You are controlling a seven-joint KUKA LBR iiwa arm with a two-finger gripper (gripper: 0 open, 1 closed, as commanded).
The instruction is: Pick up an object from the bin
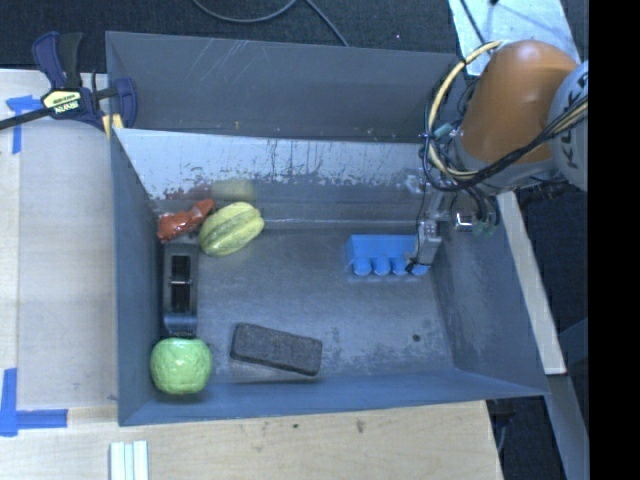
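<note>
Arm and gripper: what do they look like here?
A rounded orange cover caps the wrist, ringed by looping yellow and black cables. Below it, the gripper is a narrow grey metal piece with a dark tip.

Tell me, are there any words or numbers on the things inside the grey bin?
None can be read on anything in the bin.
blue block: plain, no text.
green apple: no text.
dark grey block: no text.
black tool: no label can be made out.
yellow-green fruit and red-orange thing: no text.
</note>
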